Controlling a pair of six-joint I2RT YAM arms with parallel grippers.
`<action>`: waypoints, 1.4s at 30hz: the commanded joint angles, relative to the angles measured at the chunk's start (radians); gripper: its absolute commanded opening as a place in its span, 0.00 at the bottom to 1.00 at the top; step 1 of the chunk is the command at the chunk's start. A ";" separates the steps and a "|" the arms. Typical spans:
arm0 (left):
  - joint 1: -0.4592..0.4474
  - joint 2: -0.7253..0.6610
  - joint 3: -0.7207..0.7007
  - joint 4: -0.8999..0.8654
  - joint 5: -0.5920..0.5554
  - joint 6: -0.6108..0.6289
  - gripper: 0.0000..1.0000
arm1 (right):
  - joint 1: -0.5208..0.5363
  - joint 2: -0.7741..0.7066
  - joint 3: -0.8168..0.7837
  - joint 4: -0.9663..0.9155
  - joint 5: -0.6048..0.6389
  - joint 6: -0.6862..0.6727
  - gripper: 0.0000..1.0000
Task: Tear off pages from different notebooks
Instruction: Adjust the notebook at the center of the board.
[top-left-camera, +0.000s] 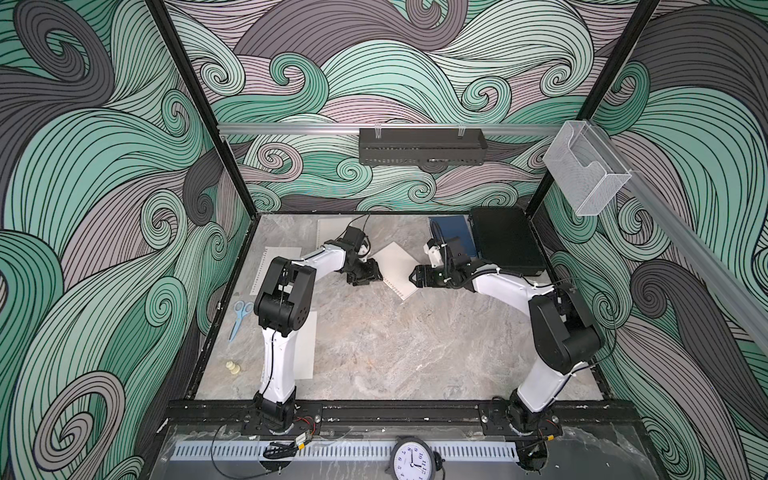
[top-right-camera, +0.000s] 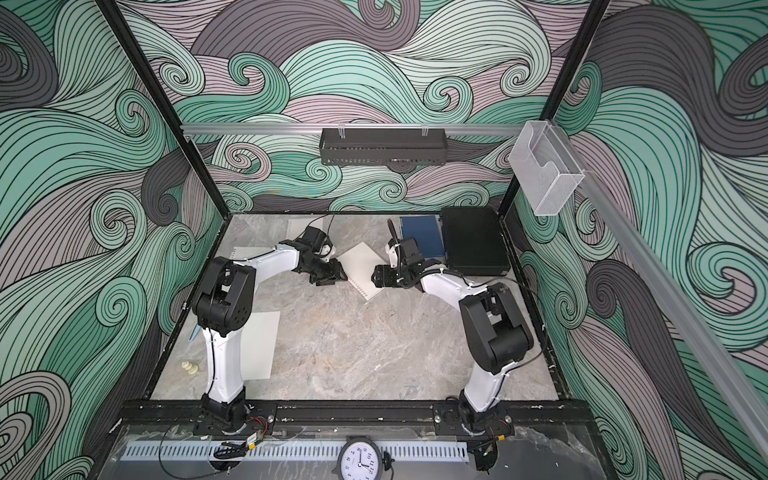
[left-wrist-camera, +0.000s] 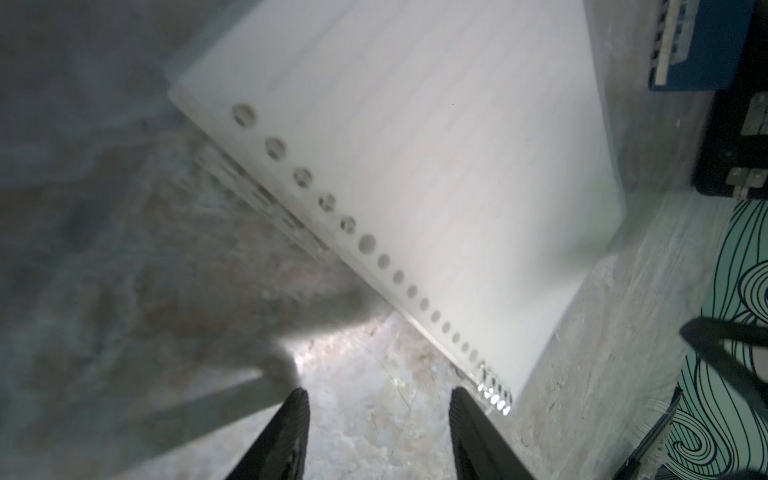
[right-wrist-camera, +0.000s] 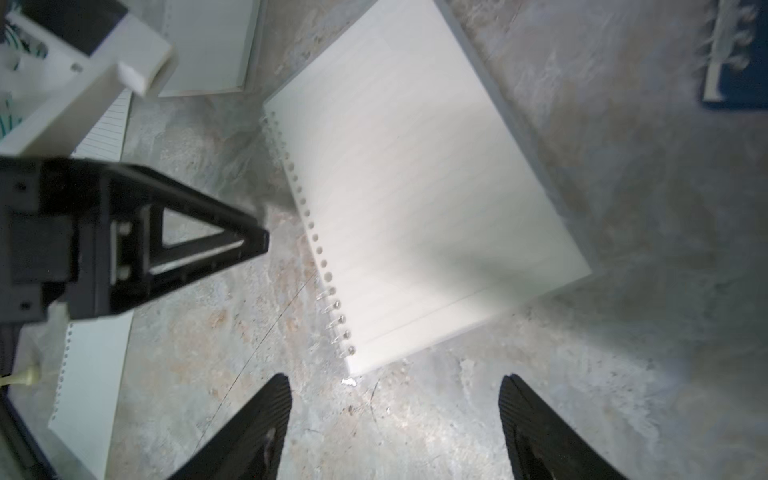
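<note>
Notebooks in three spots: white lined notebook (top-left-camera: 395, 266) flat and skewed mid-desk (top-left-camera: 395, 353), dark blue notebook (top-left-camera: 453, 235) behind it to the right, cream notebook (top-left-camera: 330, 230) behind it to the left. Two loose pages off to its left, well apart from it: lined page (top-left-camera: 284, 254) and cream page (top-left-camera: 306, 349). Left hand (left-wrist-camera: 376, 397) open, gripping nothing, hovering just beside the white lined notebook's spiral edge. Right hand (right-wrist-camera: 395, 380) open wider, empty too, just beside the corner at the spiral's near end. Top sheet seemingly free of the wire along most holes, caught at the last few rings; hard to confirm. Risks from here: dragging the whole notebook across the desk if pulled with nothing pinning it; pinching several sheets at once if closing too deep; ripping mid-sheet if yanked along the spiral rather than away from it; snagging or bending the wire if closing on the rings.
</note>
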 joint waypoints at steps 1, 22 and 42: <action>-0.043 -0.077 -0.050 0.020 -0.018 -0.043 0.54 | -0.015 0.082 0.080 -0.083 0.076 -0.110 0.79; -0.106 0.060 0.068 0.072 -0.006 -0.112 0.54 | -0.080 0.332 0.276 -0.154 -0.033 -0.143 0.73; 0.083 0.234 0.332 -0.057 0.025 -0.005 0.49 | -0.071 0.530 0.431 0.064 -0.220 0.119 0.64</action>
